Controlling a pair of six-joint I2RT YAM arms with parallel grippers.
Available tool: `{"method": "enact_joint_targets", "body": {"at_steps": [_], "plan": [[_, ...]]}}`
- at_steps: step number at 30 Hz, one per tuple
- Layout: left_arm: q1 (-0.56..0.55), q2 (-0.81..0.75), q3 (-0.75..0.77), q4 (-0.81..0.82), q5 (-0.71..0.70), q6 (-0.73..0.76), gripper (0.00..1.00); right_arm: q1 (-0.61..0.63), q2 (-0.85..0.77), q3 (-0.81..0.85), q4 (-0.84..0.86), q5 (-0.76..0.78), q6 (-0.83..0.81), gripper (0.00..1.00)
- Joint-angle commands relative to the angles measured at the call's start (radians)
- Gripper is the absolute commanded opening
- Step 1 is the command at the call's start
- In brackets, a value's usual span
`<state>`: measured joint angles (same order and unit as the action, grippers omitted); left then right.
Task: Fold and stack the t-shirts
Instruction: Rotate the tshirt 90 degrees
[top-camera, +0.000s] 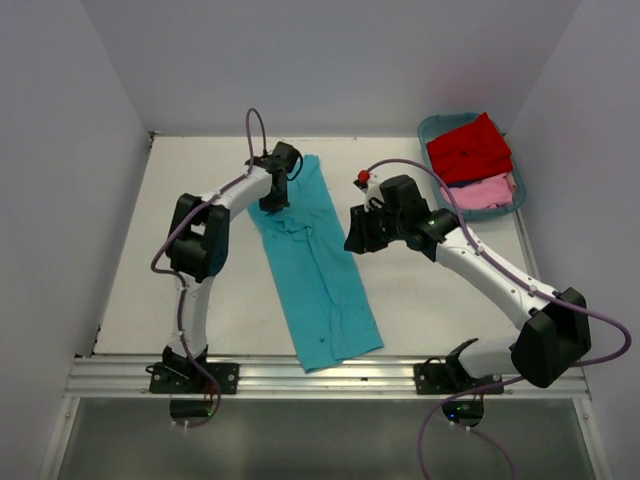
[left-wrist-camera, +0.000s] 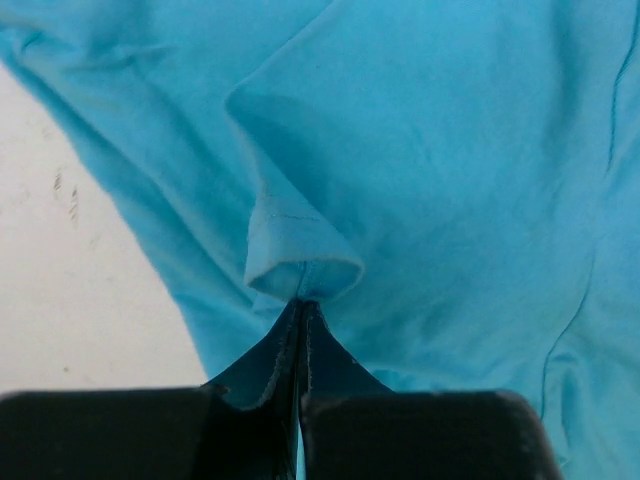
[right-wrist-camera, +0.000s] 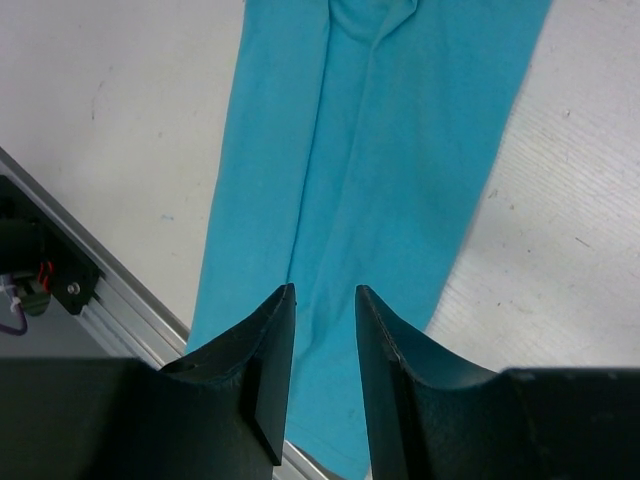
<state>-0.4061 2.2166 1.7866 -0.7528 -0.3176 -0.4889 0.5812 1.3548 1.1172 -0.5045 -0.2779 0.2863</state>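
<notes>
**Item:** turquoise t-shirt (top-camera: 322, 275). Centre of the top view, on the white table (top-camera: 440, 300). It lies as a long narrow strip with its sides already turned in, running from upper centre down to the aluminium rail (top-camera: 330, 372) at the bottom.

**Left gripper** (left-wrist-camera: 302, 305): at the strip's upper end. Jaws are pressed together on a small peak of turquoise cloth.

**Right gripper** (right-wrist-camera: 323, 295): above the strip near its right edge, about mid-length. Jaws stand a narrow gap apart with nothing between them.

**Other stock:** red t-shirt (top-camera: 470, 148) and pale pink t-shirt (top-camera: 487, 190), both unfolded, in the teal plastic tub (top-camera: 432, 128) at upper right.

**Step in hand (judged):** straightening the rumpled turned-in cloth near the upper left edge.

**Handling notes:**
- The left pinch takes only a small fold toward one side, and whether it catches every layer cannot be told.
- Lift just clear of the cloth beneath and lay it flat.
- Soft knit carried from one point is likely to sag and skew.
</notes>
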Motion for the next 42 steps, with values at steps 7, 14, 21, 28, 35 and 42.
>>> {"method": "enact_joint_targets", "body": {"at_steps": [7,14,21,28,35,42], "plan": [[0.007,-0.198,-0.194,0.101,-0.112,-0.071,0.00,-0.006,0.024,-0.007,0.021,0.006,-0.016,0.33],[0.038,-0.294,-0.392,0.184,-0.103,-0.145,0.00,-0.006,0.021,-0.005,0.003,0.017,-0.022,0.34],[0.069,-0.426,-0.538,0.441,0.034,-0.157,0.66,-0.006,0.032,-0.014,-0.005,0.025,-0.024,0.43],[0.067,-0.626,-0.639,0.656,0.081,-0.151,0.86,-0.006,0.041,-0.016,-0.008,0.037,-0.027,0.43],[0.099,-0.455,-0.511,0.688,0.389,-0.116,0.21,-0.007,0.079,0.012,-0.009,0.043,-0.016,0.19],[0.191,-0.209,-0.423,0.632,0.562,-0.175,0.00,-0.007,0.116,0.041,-0.020,0.054,-0.004,0.00]]}}
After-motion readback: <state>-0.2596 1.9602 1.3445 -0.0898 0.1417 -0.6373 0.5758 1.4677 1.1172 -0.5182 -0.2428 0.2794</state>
